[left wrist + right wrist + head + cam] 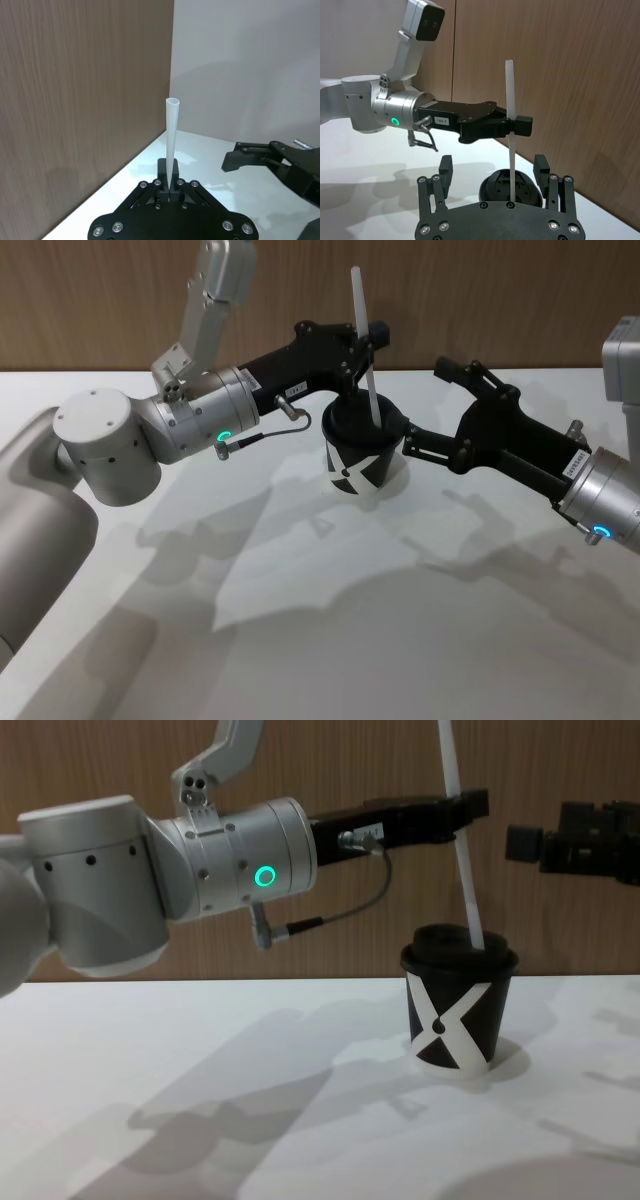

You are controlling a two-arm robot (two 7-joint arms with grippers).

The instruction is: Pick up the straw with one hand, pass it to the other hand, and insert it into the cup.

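Observation:
My left gripper (368, 343) is shut on the white straw (362, 315) and holds it nearly upright over the black cup (362, 462) with the white X. The straw's lower end meets the cup's domed lid (458, 942); how deep it goes I cannot tell. In the left wrist view the straw (172, 130) rises from between the left gripper's (172, 186) fingertips. My right gripper (426, 406) stands open just right of the cup, touching nothing. In the right wrist view its fingers (445, 167) stand wide on either side of the lid (520, 186), a little short of it.
The cup stands near the back of the white table (400, 620), close to the brown wooden wall (500, 300). The left arm's silver wrist (230, 855) and grey cable (340, 915) hang above the table left of the cup.

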